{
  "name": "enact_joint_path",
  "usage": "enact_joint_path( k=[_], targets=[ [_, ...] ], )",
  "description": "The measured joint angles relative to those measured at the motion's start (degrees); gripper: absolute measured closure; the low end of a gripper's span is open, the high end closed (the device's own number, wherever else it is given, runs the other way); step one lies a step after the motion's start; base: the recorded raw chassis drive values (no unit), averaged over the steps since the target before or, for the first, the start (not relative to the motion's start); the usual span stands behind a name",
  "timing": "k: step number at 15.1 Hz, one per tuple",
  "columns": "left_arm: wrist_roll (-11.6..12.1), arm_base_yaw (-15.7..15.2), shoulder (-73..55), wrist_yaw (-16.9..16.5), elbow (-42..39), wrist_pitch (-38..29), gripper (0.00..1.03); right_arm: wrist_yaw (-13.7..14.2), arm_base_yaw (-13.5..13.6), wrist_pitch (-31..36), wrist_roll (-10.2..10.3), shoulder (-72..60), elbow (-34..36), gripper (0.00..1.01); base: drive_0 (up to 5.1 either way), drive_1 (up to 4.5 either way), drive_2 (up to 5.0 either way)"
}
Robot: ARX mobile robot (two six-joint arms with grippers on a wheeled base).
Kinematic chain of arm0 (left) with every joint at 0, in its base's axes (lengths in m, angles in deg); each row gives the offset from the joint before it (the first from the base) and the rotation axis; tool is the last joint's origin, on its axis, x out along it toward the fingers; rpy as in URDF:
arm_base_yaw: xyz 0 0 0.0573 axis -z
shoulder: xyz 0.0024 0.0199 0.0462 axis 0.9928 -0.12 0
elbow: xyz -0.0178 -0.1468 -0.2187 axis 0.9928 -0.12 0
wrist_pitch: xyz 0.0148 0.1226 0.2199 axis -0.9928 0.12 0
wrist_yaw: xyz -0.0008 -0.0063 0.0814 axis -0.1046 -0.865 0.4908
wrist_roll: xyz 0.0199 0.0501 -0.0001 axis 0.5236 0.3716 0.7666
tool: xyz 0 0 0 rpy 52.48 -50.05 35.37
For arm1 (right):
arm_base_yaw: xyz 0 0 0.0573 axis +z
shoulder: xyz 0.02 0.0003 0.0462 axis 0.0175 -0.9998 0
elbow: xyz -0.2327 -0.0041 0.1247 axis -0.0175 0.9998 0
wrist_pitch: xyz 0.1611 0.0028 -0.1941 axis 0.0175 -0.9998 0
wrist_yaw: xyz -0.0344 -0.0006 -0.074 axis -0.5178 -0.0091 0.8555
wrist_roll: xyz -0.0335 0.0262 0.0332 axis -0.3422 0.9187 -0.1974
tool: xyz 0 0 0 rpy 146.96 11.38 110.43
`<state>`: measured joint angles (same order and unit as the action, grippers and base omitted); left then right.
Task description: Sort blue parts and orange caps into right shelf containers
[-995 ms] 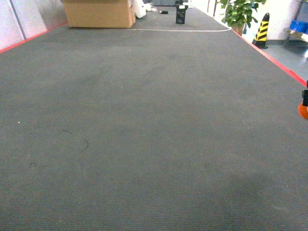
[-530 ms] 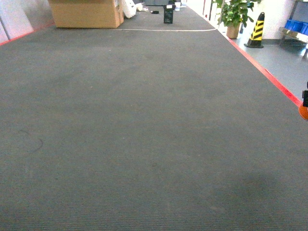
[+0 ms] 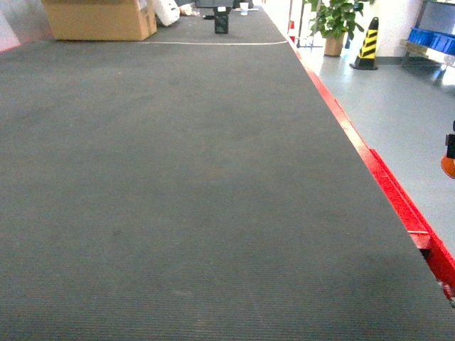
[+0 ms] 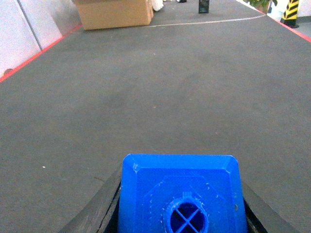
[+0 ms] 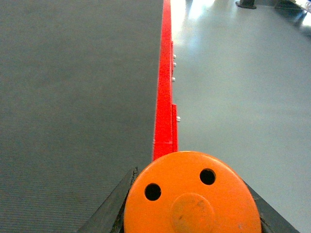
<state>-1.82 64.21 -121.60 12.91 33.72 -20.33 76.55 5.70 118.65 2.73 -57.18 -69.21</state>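
1. The left gripper (image 4: pixel 182 213) is clamped on a blue part (image 4: pixel 181 194), its black fingers (image 4: pixel 99 211) pressed to both sides, above a dark grey surface (image 4: pixel 155 97);
2. The right gripper (image 5: pixel 192 204) grips an orange cap (image 5: pixel 192 196), above the surface's red edge strip (image 5: pixel 165 97);
3. Blue crates (image 3: pixel 431 37) sit far right, beyond a striped cone (image 3: pixel 367 42).

Even, diffuse indoor light falls on the dark surface (image 3: pixel 178 177), which looks grainy and slightly soft in the head view. The grey floor (image 5: pixel 243 73) shows pale glare toward the top. Near objects in both wrist views are sharp and saturated.
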Motion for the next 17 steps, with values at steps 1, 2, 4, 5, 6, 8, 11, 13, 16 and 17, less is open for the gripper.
enact_joint_path(
  k=[1, 2, 4, 5, 6, 8, 11, 13, 16, 17],
  targets=[
    [0.0, 0.0, -0.1, 0.0, 0.0, 0.2, 0.58, 0.0, 0.0, 0.0, 0.0, 0.0, 0.0, 0.57, 4.7, -3.86, -0.8],
    [0.0, 0.0, -0.2, 0.0, 0.0, 0.2, 0.58, 0.0, 0.0, -0.1, 0.0, 0.0, 0.0, 0.57, 4.6, -3.94, -0.8],
    [0.0, 0.2, -0.2, -0.1, 0.0, 0.1, 0.58, 0.0, -0.1, 0.0, 0.0, 0.0, 0.0, 0.57, 4.6, -3.96, -0.8],
    [0.0, 0.2, -0.2, -0.1, 0.0, 0.0, 0.58, 0.0, -0.1, 0.0, 0.0, 0.0, 0.0, 0.57, 4.6, -3.99, -0.8],
    [0.0, 0.2, -0.2, -0.1, 0.0, -0.1, 0.58, 0.0, -0.1, 0.1, 0.0, 0.0, 0.0, 0.57, 4.5, -4.0, -0.8],
    [0.0, 0.2, -0.2, 0.0, 0.0, 0.2, 0.58, 0.0, 0.0, 0.0, 0.0, 0.0, 0.0, 0.57, 4.6, -3.98, -0.8],
    [0.0, 0.2, -0.1, -0.1, 0.0, -0.2, 0.58, 0.0, 0.0, 0.3, 0.0, 0.0, -0.1, 0.57, 4.7, -3.84, -0.8],
    [0.0, 0.1, -0.1, 0.0, 0.0, -0.1, 0.58, 0.0, 0.0, 0.1, 0.0, 0.0, 0.0, 0.57, 4.9, -3.4, -1.3],
    [0.0, 0.1, -0.1, 0.0, 0.0, 0.1, 0.58, 0.0, 0.0, 0.0, 0.0, 0.0, 0.0, 0.57, 5.0, -2.4, -2.4],
    [0.0, 0.1, -0.1, 0.0, 0.0, 0.1, 0.58, 0.0, 0.0, -0.1, 0.0, 0.0, 0.0, 0.57, 4.9, -2.44, -2.4]
  ],
)
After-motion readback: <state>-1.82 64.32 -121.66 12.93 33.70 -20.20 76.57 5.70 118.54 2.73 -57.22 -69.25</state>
